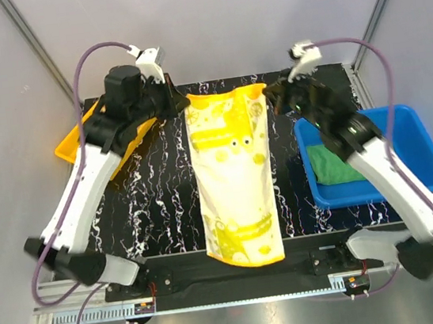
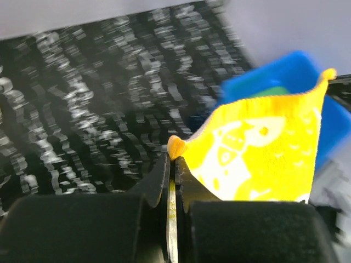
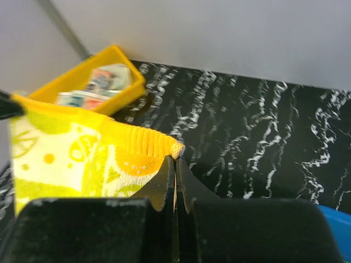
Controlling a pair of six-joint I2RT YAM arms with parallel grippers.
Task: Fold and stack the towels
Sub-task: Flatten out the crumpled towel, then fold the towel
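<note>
a: where is the yellow towel (image 1: 235,179)?
b: held in the air above the table (image 1: 158,205), near hem over the front edge, far corners raised. your left gripper (image 2: 171,160) and right gripper (image 3: 175,160) are each clamped on one far corner.
a: which step?
b: probably swinging the towel out to spread it; next, lower it flat onto the table and let go.
a: what do the views add?
b: right wrist alone shows the printed towel (image 3: 93,87) in the yellow tray (image 3: 126,94); top shows the green towel (image 1: 335,166) in the blue bin (image 1: 380,192).
</note>
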